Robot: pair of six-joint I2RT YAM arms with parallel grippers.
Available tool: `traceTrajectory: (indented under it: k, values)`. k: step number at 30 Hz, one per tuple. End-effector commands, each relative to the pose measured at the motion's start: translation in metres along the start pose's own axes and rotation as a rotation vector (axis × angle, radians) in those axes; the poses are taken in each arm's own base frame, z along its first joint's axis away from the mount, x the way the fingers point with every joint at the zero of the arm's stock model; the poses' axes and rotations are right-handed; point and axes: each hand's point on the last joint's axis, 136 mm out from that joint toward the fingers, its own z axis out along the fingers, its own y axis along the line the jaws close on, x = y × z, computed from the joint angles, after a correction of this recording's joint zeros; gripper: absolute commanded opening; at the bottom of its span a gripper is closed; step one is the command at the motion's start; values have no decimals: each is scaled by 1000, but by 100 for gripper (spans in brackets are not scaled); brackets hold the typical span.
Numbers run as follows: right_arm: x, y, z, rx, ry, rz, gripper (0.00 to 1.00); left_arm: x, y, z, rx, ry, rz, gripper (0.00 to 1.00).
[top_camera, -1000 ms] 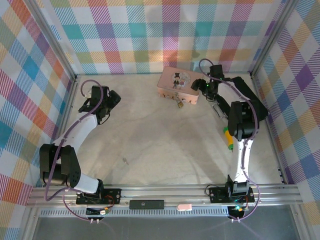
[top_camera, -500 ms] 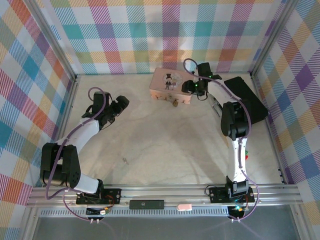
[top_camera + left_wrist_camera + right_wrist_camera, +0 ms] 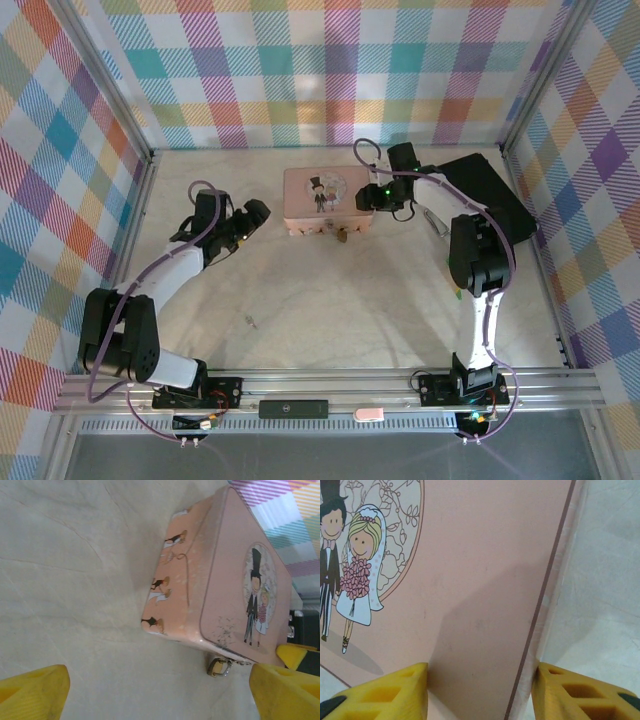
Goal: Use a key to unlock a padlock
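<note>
The right gripper (image 3: 363, 197) has travelled left and toward the near edge since a second ago. The pink tin (image 3: 322, 196) has come with it, sliding away from the back wall and turning until its long sides lie nearly square to the top view. In the right wrist view this gripper (image 3: 480, 695) is parted and straddles the tin's right edge. One yellow fingertip (image 3: 385, 695) sits over the pink lid (image 3: 470, 580) and the other hangs outside the side wall, over the tabletop (image 3: 605, 580). It is not clamped on anything.

The left gripper (image 3: 257, 212) has also moved. It came from the left part of the tabletop (image 3: 330, 300) toward the tin and now stands just off the tin's left end, apart from it. In the left wrist view it (image 3: 160, 692) is spread wide, its yellow fingers (image 3: 30, 692) at the two lower corners with bare tabletop between them.

The brass padlock (image 3: 342, 236) hangs from the middle of the tin's near wall and lies on the tabletop right against that wall. It has travelled with the tin. The left wrist camera shows it (image 3: 218, 667) at the lower edge of the tin (image 3: 225, 580), its thin shackle looped into the clasp.

The right arm stretches up the right side, bends at the elbow and turns left, so its wrist lies along the tin's right end. The left arm rises from its base, leans right and holds its wrist low, pointing at the tin. A black flat pad (image 3: 490, 185) lies at the back right corner.
</note>
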Motion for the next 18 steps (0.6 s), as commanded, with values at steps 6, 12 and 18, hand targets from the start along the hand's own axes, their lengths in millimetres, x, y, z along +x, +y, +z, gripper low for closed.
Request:
traceTrajectory:
  k: [6, 12, 18]
  values:
    - [-10, 8, -44, 109, -17, -34, 65, 16, 10, -17, -49, -13, -20, 92]
    - [10, 47, -88, 136, -96, -35, 70, 19, 51, -48, -259, -58, -30, 93]
    - [84, 118, -78, 26, -3, -63, 70, 28, 80, -69, -360, -80, -16, 95]
